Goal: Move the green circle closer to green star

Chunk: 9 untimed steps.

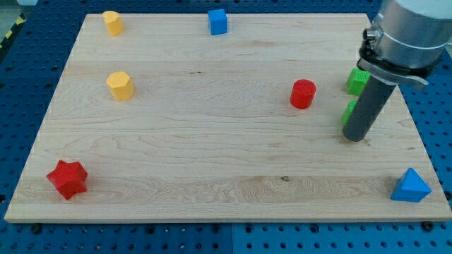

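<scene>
- You are seeing my tip resting at the view's right — a bare rod, no jaws to open or close.
- One green block is touching the rod's left side, mostly hidden.
- Another green block is sitting just above — shapes unclear.
- The red cylinder is standing near, leftward.

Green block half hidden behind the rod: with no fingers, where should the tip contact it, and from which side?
It can only be pushed. Only a sliver of that green block shows up-left of my tip; the other green block sits just above it. Probably press its lower side, coming from the view's bottom; shapes are hidden.
</scene>
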Available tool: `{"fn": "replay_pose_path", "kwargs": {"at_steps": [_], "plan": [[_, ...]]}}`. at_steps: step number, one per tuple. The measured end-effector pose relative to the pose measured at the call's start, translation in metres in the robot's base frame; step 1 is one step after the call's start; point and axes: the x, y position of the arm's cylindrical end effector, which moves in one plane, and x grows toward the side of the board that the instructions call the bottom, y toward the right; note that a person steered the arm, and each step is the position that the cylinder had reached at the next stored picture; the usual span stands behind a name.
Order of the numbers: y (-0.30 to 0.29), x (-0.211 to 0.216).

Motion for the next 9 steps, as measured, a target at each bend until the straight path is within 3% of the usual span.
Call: {"fn": "replay_pose_path", "kwargs": {"at_steps": [3, 5, 9], "plan": [[0.044, -0.010], [0.042, 0.007], [0.016, 0.001]]}}
